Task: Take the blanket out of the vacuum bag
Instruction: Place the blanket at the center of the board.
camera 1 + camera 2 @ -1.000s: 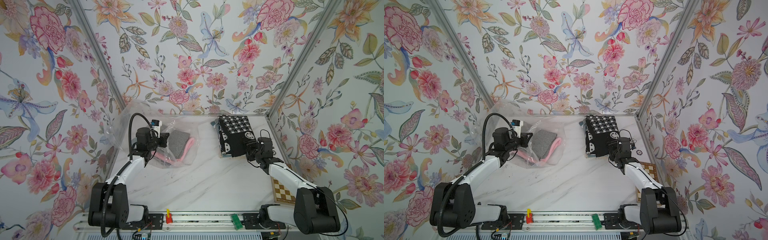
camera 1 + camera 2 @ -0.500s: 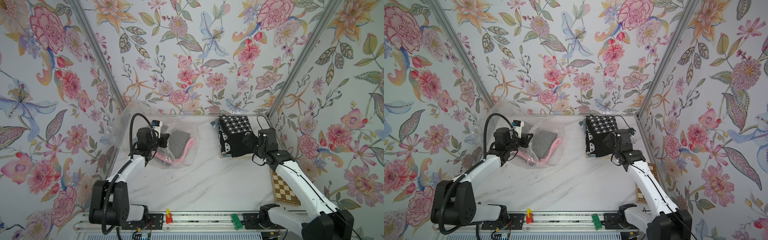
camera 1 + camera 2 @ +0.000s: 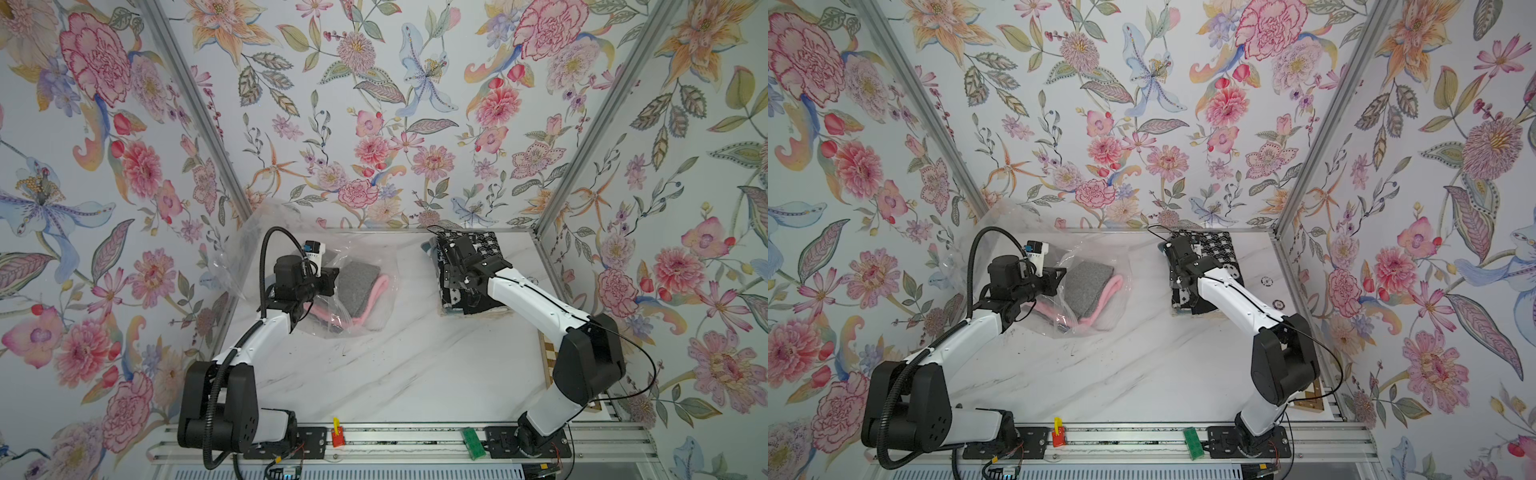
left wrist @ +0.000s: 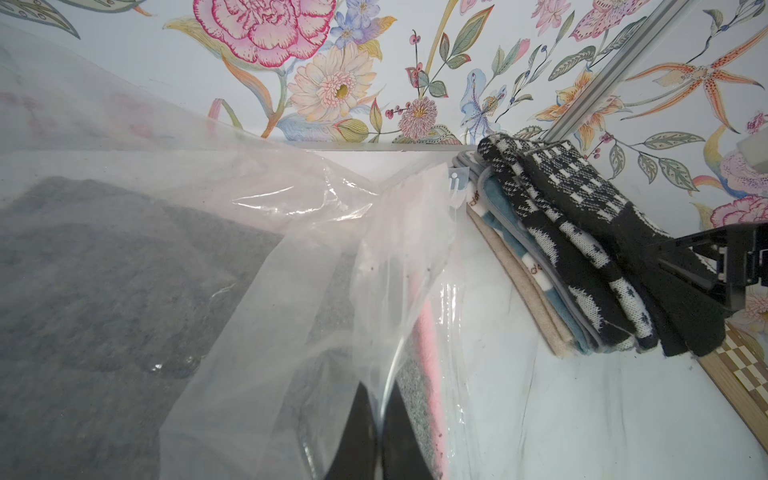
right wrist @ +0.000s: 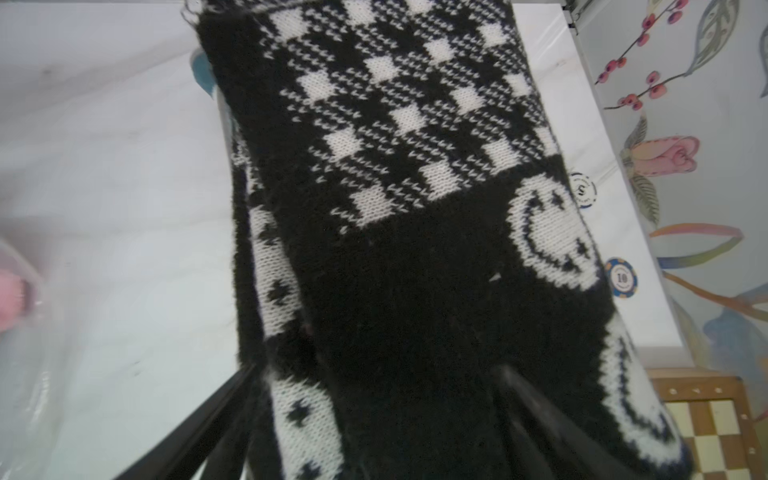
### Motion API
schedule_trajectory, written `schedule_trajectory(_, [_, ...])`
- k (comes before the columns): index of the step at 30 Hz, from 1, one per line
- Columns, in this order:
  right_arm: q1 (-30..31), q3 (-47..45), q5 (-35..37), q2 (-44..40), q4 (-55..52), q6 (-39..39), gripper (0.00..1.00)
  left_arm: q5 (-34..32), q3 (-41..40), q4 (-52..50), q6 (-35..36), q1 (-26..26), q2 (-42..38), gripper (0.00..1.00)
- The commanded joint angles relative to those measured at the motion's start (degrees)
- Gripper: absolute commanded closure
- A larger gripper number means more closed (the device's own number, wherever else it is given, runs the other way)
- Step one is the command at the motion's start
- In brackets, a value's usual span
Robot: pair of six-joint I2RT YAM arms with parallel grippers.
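The vacuum bag (image 3: pixel 374 253) is a crinkly clear plastic bag at the back left of the marble table. Inside it a folded grey blanket (image 3: pixel 359 286) lies on a pink one (image 3: pixel 376 293). My left gripper (image 4: pixel 380 399) is shut on a fold of the bag's film, with the grey and pink edges just beside its fingertips. A black-and-white knitted blanket (image 5: pixel 395 124) tops a stack at the back right, outside the bag. My right gripper (image 5: pixel 374 370) hovers low over that stack (image 3: pixel 486 245), jaws wide apart, one at the knit's left edge, the other over the knit itself.
Under the knit lie teal and beige folded cloths (image 4: pixel 536 291). Two poker chips (image 5: pixel 621 276) lie by the right wall, and a chessboard (image 5: pixel 715 436) sits at the right edge. Flowered walls close in three sides. Red (image 3: pixel 337 432) and green (image 3: pixel 471 442) pieces sit on the front rail.
My right arm swung from the stack's front right corner inward and toward the back wall, over the knitted blanket, and its jaws stand wider. The left gripper kept its hold on the bag, unmoved.
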Motion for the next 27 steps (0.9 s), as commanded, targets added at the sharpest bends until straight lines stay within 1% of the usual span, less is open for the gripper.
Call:
schedule_trajectory(1, [-0.9,3.4,4.1,2.3,-2.4,-3.4,0.12,-1.8,2.1,-1.5,2.2,-0.3,1.2,0.95])
schedule_trajectory(5, [-2.0,5.4,1.5,5.9,-2.3,-5.1,0.13,-2.9,2.3,-2.6,3.2,-0.3,1.2,0.95])
schedule_trajectory(12, [-3.1,7.1,-0.8,9.8,-2.3,-5.5,0.13,-3.5,2.9,-3.4,3.9,-0.3,1.7,0.95])
schedule_trajectory(17, [-3.4,7.9,-1.3,11.0,-2.4,-6.5,0.17,-4.0,2.9,-3.6,4.2,-0.3,0.9,0.95])
schedule_trajectory(21, [-3.9,8.3,-1.5,11.6,-2.5,-7.1,0.29,-4.0,3.0,-3.8,4.1,-0.4,1.0,0.96])
schedule_trajectory(23, [-4.3,8.7,-1.8,11.8,-2.4,-7.5,0.31,-3.8,3.1,-3.8,4.0,-0.3,1.1,0.97])
schedule_trajectory(25, [-4.3,9.1,-2.0,12.2,-2.4,-8.1,0.4,-3.6,3.2,-3.8,3.9,-0.3,0.9,0.97])
schedule_trajectory(27, [-4.3,9.7,-2.5,12.4,-2.4,-8.3,0.44,-3.8,3.2,-3.8,3.9,-0.3,0.5,0.97])
